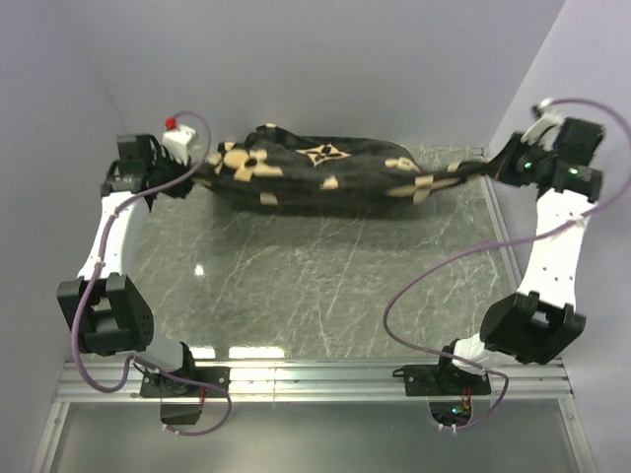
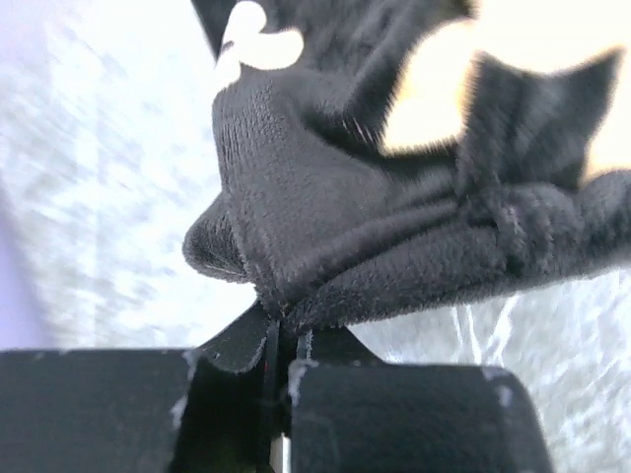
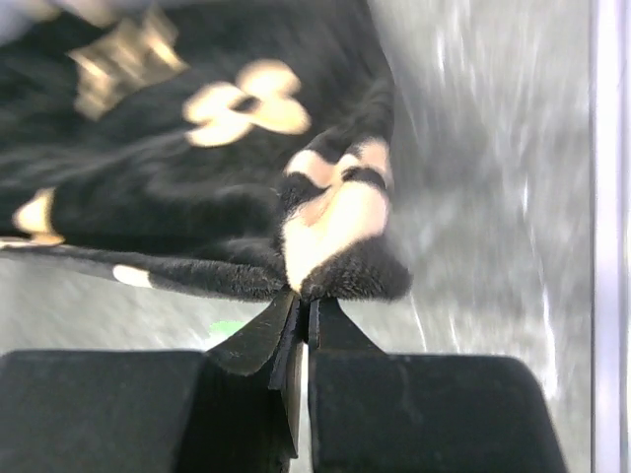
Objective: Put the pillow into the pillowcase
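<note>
At the left tool [image 2: 281,327], closed jaws pinch one end corner of the black velvety pillowcase [image 1: 315,172] printed with tan flowers; the right tool [image 3: 301,301] clamps the opposite corner, stretching it across the far side of the grey marbled table [image 1: 296,286]. No white pillow shows. Either thin pinch could slip under a hard pull.

Grey marbled table [image 1: 296,286]; metal rail [image 1: 315,379]; pale walls [image 1: 345,59].
</note>
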Robot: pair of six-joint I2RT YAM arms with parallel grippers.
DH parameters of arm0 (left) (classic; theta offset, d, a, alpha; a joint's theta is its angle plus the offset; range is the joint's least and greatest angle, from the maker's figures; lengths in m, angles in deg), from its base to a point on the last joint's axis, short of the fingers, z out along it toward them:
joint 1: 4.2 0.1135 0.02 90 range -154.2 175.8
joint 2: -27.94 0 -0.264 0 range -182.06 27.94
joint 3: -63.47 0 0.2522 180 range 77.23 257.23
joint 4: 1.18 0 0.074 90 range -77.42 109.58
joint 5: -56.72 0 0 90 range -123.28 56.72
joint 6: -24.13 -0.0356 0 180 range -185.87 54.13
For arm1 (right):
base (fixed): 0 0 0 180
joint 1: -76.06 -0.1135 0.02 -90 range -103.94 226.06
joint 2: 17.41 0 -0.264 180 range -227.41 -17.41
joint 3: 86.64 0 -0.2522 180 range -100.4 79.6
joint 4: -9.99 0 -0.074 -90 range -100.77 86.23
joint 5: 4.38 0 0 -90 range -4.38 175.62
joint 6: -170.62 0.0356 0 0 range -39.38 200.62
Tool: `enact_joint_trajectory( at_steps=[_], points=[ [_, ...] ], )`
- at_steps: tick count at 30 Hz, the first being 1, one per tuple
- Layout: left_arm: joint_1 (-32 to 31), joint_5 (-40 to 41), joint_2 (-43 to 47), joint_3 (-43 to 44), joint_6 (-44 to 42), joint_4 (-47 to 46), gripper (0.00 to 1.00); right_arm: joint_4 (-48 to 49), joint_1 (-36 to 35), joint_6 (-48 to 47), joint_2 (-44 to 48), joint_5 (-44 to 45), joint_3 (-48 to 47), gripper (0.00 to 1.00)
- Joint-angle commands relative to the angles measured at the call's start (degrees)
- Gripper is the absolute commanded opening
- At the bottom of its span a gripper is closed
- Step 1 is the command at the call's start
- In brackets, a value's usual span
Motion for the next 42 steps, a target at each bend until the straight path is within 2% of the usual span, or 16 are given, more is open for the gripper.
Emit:
enact_joint_trajectory(
  at_steps=[1,11,16,20,22,26,29,31,32,33,34,35,36,37,39,42],
  points=[
    [1.1,0.5,5.5,10.3,4.1,1.2,0.0,3.7,5.6,9.6,4.1,-6.2,-8.1,0.0],
    [0.9,7.2,24.3,17.7,10.1,-8.2,0.0,19.1,27.1,30.6,16.1,-19.6,-19.9,0.0],
    [1.0,6.5,28.7,14.9,6.6,-13.7,0.0,26.2,27.5,33.2,17.9,-14.9,-18.1,0.0],
    [0.9,3.2,27.1,10.8,4.4,-12.9,0.0,24.7,24.2,31.2,14.1,-11.2,-16.5,0.0],
    [0.3,2.8,25.1,7.2,3.7,-13.9,0.0,23.6,18.1,26.7,13.8,-7.8,-13.5,0.0],
    [-1.4,4.2,18.2,3.3,3.9,-16.3,0.0,24.1,3.8,16.3,10.9,8.2,-2.8,0.0],
    [-2.6,5.1,9.0,2.8,5.1,-18.7,0.0,24.7,-4.7,12.2,3.3,18.8,-3.6,0.0],
    [-3.8,8.6,-1.8,6.5,5.4,-18.4,0.16,25.0,-9.3,9.7,-2.2,24.7,-6.1,0.0],
    [-3.9,10.7,-5.9,8.7,6.1,-16.5,0.47,23.5,-10.6,8.4,-9.6,28.1,-12.4,0.01],
    [-3.7,15.7,-10.1,15.2,7.5,-14.8,0.57,18.9,-11.5,8.3,-13.4,35.0,-16.6,0.08],
    [-3.2,16.6,-17.3,19.3,9.6,-12.4,0.64,16.3,-11.9,8.5,-17.0,36.9,-20.8,0.24],
    [-2.5,16.6,-20.1,23.5,10.8,-9.1,0.77,13.4,-12.2,9.2,-23.2,38.1,-30.1,0.29],
    [-0.3,15.3,-22.2,30.4,14.3,-5.1,0.79,11.0,-12.5,8.9,-24.3,38.1,-32.0,0.32],
    [1.0,12.2,-24.9,33.2,16.2,-3.2,0.98,12.6,-12.5,8.1,-22.9,38.2,-30.1,0.55],
    [4.0,10.1,-26.0,39.2,18.8,1.7,0.99,15.8,-13.2,4.9,-17.7,37.0,-22.9,0.73],
    [5.4,9.5,-24.2,38.6,17.7,4.0,0.99,13.0,-13.1,1.4,-14.1,34.0,-19.4,0.74]
  ],
)
